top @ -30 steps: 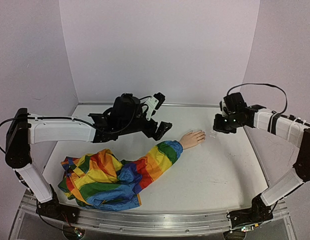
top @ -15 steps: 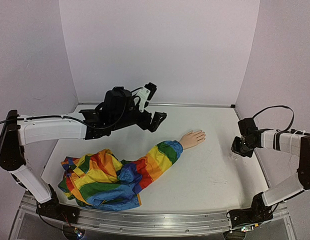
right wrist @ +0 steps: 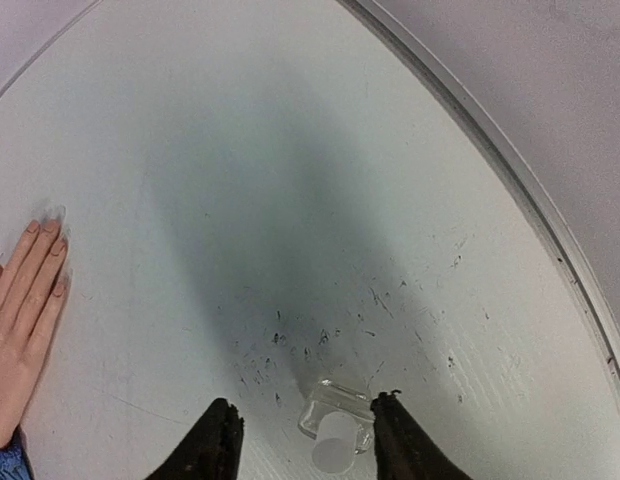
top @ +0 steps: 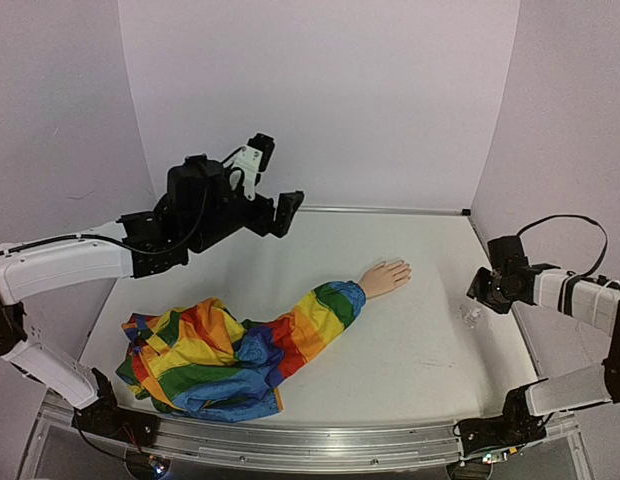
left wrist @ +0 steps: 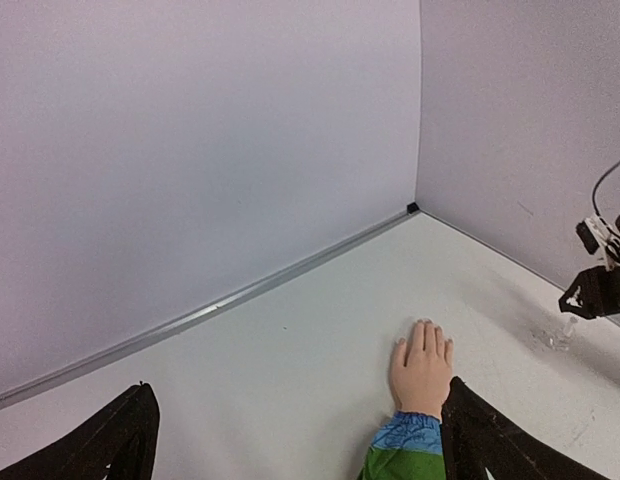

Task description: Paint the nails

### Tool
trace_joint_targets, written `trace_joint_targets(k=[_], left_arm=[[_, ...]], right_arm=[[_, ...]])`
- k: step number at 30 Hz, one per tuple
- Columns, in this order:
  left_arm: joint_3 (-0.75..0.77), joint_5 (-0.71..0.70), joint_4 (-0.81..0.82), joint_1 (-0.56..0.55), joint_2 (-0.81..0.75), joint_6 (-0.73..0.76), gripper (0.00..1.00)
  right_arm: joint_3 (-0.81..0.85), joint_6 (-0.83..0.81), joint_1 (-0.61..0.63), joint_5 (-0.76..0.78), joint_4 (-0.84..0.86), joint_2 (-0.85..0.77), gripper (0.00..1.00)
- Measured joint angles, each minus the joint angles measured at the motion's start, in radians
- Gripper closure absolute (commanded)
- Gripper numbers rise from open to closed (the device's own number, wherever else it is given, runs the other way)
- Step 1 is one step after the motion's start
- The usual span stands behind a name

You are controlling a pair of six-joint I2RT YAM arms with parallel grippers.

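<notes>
The pale mannequin hand (top: 387, 277) lies flat on the white table at the end of a rainbow-striped sleeve (top: 230, 350). Its nails (right wrist: 50, 226) show small at the fingertips, which point to the right. My left gripper (top: 273, 185) hangs open high above the table's far left, well away from the hand (left wrist: 422, 365). My right gripper (right wrist: 305, 435) is low at the table's right side, open. A small clear bottle (right wrist: 337, 425) stands between its fingers, close against the right one, with a gap to the left one. The bottle (top: 472, 315) rests on the table.
The bunched rainbow cloth (top: 190, 365) fills the near-left part of the table. Pale walls close the back and both sides, with a metal rim (top: 390, 210) along the far edge. Dark scuff marks (right wrist: 320, 335) speckle the surface around the bottle.
My right gripper carried the bottle from beside the hand to the table's right side, came down and opened. My left arm drew back up and to the left.
</notes>
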Motion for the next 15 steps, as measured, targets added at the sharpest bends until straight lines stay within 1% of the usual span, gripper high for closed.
trace_joint_targets(k=[2, 5, 6, 10, 15], left_arm=[[0.0, -0.044, 0.0, 0.0, -0.037, 0.018, 0.01], [0.0, -0.111, -0.001, 0.0, -0.102, 0.052, 0.01], [0.0, -0.132, -0.002, 0.0, -0.127, 0.064, 0.01], [0.0, -0.216, -0.002, 0.0, -0.231, 0.11, 0.01], [0.0, -0.278, -0.002, 0.0, -0.348, 0.158, 0.01]], right_arm=[[0.011, -0.01, -0.005, -0.002, -0.018, -0.022, 0.29], [0.065, -0.039, -0.01, -0.003, -0.078, -0.047, 0.05], [0.094, -0.058, -0.011, -0.004, -0.102, -0.059, 0.02], [0.248, -0.177, -0.014, -0.052, -0.171, -0.134, 0.02], [0.447, -0.346, -0.013, -0.187, -0.182, -0.317, 0.02]])
